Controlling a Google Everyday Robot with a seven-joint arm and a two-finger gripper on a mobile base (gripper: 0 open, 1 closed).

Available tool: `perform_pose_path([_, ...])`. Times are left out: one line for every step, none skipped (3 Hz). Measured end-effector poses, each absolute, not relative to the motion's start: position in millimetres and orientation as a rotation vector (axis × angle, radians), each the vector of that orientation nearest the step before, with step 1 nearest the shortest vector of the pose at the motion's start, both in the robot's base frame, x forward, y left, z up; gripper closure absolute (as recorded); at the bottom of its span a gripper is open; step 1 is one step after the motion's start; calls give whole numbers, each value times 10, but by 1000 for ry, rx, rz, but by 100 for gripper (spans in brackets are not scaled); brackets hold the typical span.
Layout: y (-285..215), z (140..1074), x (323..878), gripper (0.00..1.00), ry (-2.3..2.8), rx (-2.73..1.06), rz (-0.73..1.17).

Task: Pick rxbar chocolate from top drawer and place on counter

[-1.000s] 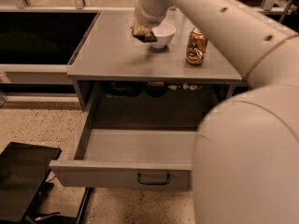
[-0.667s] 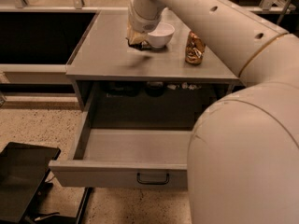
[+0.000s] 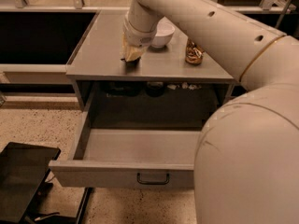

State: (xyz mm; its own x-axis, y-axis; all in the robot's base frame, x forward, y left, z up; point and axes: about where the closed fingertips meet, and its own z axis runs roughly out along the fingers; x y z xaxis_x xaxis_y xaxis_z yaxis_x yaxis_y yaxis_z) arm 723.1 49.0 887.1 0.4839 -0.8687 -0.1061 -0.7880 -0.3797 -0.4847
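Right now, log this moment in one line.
hand: low at counter, near front edge | drawer: open | can: upright, near bowl

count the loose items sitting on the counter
3: a white bowl at the back, a copper can beside it, a dark bar under the hand near the counter's front edge. The arm may hide others.

jaws shifted away from the bowl toward the front edge of the counter, rxbar chocolate apparently lowered onto it
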Motion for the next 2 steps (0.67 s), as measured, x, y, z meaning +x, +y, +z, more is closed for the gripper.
perform_pose_path([492,8867,7229,100,1370,-2259,-226])
perform_pose_path([492,8867,7229,81,1370,-2259,-226])
